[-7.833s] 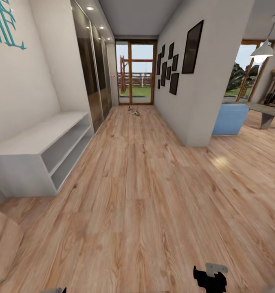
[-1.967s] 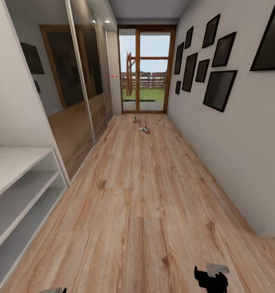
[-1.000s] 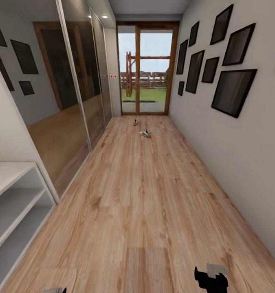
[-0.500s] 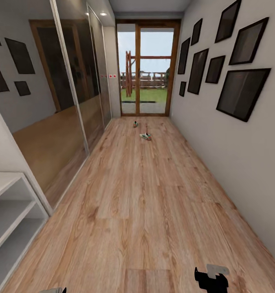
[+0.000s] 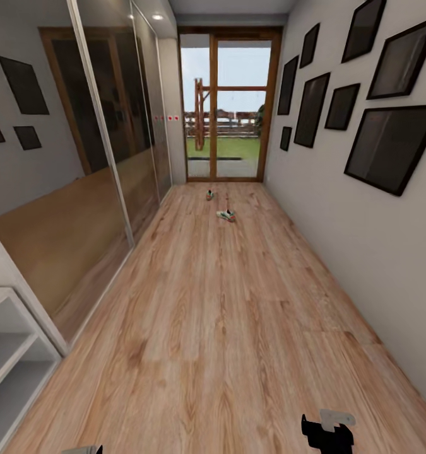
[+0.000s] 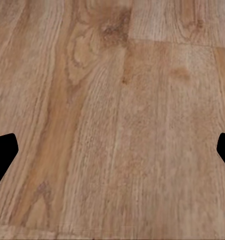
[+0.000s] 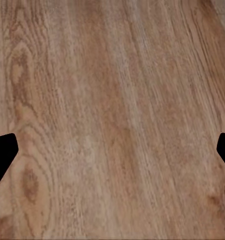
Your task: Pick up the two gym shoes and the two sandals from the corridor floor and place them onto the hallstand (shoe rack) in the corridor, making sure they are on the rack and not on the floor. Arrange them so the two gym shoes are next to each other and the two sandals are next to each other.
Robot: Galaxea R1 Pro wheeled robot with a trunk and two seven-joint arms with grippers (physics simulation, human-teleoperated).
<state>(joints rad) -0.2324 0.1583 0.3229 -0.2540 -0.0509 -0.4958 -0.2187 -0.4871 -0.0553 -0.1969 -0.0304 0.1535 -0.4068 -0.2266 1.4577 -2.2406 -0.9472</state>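
The robot looks down a long corridor; the corridor floor (image 5: 225,315) is light brown wood planks; far ahead, near the glass door (image 5: 224,113), two gym shoes lie on the floor, one (image 5: 226,215) closer and one (image 5: 209,195) a bit further back, apart from each other; they are too small to see well; the hallstand (image 5: 11,353) is at the near left by the wall, its shelves bare; a mirrored wardrobe (image 5: 105,145) runs along the left wall; dark picture frames (image 5: 389,145) hang on the right wall; the right gripper (image 5: 327,434) sits low at the bottom edge; in both wrist views the jaws are spread wide over bare floor, the left gripper (image 6: 112,152) and the right one holding nothing.
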